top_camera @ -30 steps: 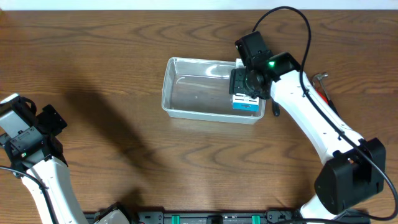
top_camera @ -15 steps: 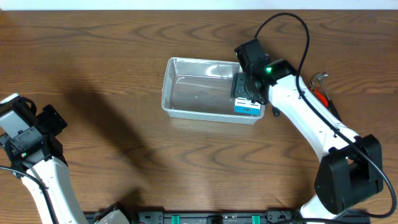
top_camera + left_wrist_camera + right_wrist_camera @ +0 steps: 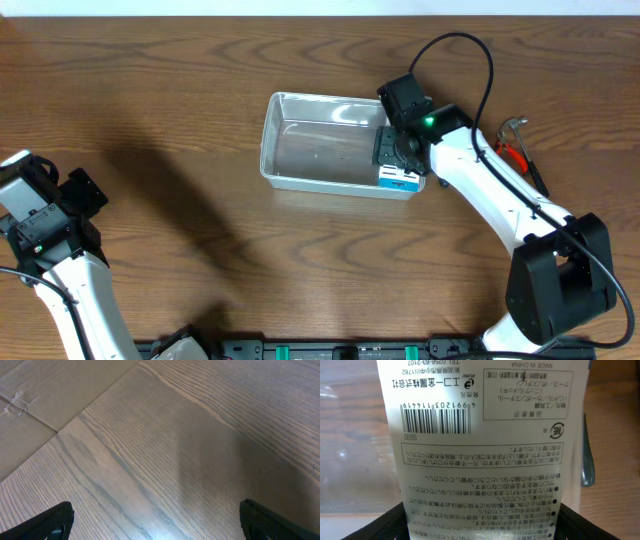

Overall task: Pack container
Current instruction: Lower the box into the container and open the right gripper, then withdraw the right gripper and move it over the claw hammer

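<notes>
The clear plastic container [image 3: 300, 142] lies on the wooden table, right of the middle. My right gripper [image 3: 398, 150] hangs over its right end and is shut on a small white box with blue print [image 3: 399, 178], which sits at the container's front right corner. In the right wrist view the box's printed white face [image 3: 480, 435] fills the frame, with the black jaws [image 3: 480, 527] on either side of it. My left gripper [image 3: 157, 522] is open and empty above bare table at the far left [image 3: 85, 192].
Red-handled pliers [image 3: 518, 150] lie on the table right of the right arm. A black cable [image 3: 470, 50] loops above that arm. The left wrist view shows a pale cardboard-like surface [image 3: 30, 390] beyond the table's edge.
My right gripper has moved down and a little toward the front with the white box, at the container's right end. The left arm has not moved.
</notes>
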